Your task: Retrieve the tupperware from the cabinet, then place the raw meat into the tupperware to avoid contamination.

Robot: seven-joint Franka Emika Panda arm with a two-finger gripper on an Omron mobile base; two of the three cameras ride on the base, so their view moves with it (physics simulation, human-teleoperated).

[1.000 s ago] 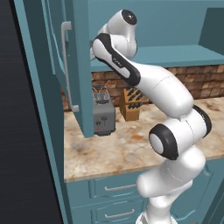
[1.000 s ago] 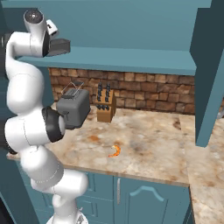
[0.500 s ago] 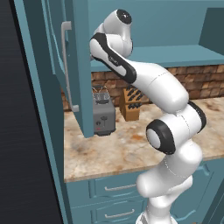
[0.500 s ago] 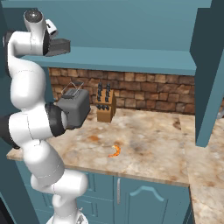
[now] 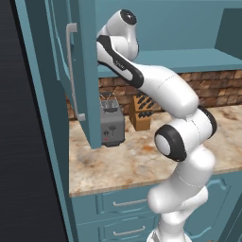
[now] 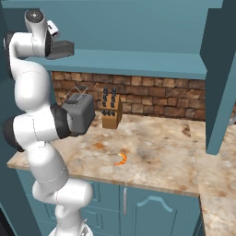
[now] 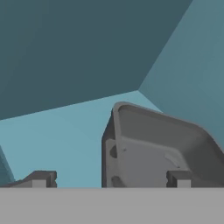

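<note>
Jaws wide apart, nothing gripped, and the tupperware (image 7: pixel 162 148) sits right ahead inside the cabinet (image 7: pixel 87 52), its near wall between the fingertips (image 7: pixel 178 178).

Grey tupperware (image 7: pixel 162 148) sits inside cabinet (image 7: pixel 78 48); orange raw meat (image 6: pixel 121 159) on counter.

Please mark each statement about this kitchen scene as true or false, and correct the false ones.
1. The gripper is open. True.
2. The raw meat already lies in the tupperware. False: it lies on the counter.
3. The tupperware is inside the cabinet. True.
4. The toaster lies tipped over. False: it stands upright.
5. The knife block stands beside the toaster. True.
</note>
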